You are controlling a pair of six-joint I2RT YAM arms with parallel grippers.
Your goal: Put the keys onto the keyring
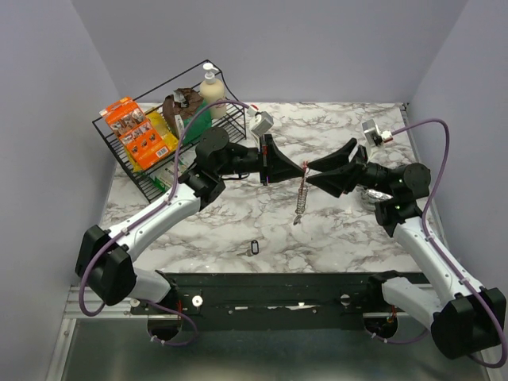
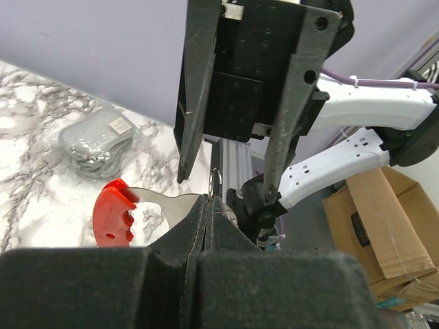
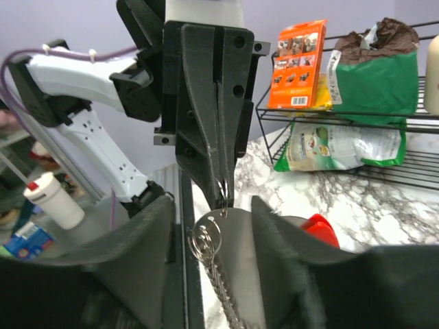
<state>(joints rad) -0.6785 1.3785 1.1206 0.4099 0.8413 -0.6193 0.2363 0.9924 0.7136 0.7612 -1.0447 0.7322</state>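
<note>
**Keyring clamped in mid-air by the left tool; one key lies on the counter**

The marbled counter (image 1: 341, 238) fills most of the top view. At its far left corner stands a black wire basket (image 1: 119, 159) holding an orange box (image 1: 141, 133), green bags (image 3: 374, 79) and a pale pump bottle (image 1: 211, 89). The left arm (image 1: 159, 214) and the right arm (image 1: 429, 246) reach in from the near edge and meet nose to nose above the middle of the counter.

The left tool (image 1: 300, 167) has its fingers pressed together. They are clamped on the silvery metal of the keyring (image 1: 302, 190), which is held up off the counter. In the left wrist view the red clip (image 2: 115, 212) sticks out to one side of that grip. The chain (image 1: 299, 208) hangs down from the grip; whether its lower end touches the counter cannot be told.

The right tool (image 1: 311, 174) faces the left one with its fingers spread apart, one on either side of the split ring (image 3: 204, 241) at the top of the chain. It grips nothing.

A silvery packet (image 2: 96, 140) lies on the counter. One key (image 1: 254, 247), a small dark oval loop, lies flat near the counter's front edge, well apart from the chain and both tools.
</note>
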